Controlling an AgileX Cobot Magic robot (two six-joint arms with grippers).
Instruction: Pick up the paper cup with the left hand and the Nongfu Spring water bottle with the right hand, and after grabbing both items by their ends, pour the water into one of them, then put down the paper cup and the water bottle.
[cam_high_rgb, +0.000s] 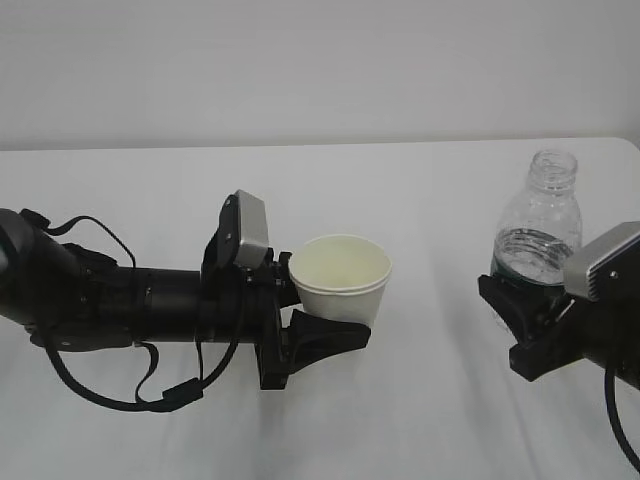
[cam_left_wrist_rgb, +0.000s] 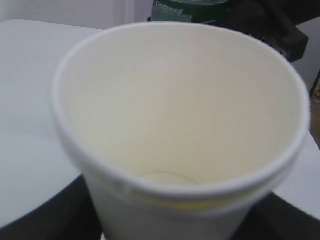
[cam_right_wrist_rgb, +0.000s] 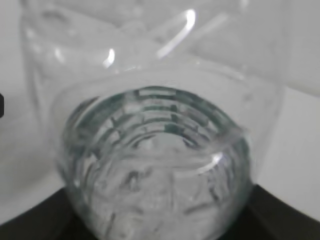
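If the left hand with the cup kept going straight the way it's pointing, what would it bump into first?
Probably the bottle held by the right gripper. The left gripper, holding the cup, points right across the table, and its wrist view shows the bottle's green label just beyond the cup. Depth is unclear, so it might slip past.

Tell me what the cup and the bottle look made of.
The paper cup: looks like paper, matte off-white, with a rolled rim and a pale cream lining, possibly coated. The Nongfu Spring water bottle: clear, glossy thin plastic by the look; ribs and bright highlights show in the right wrist view, and the water line is visible through the wall.
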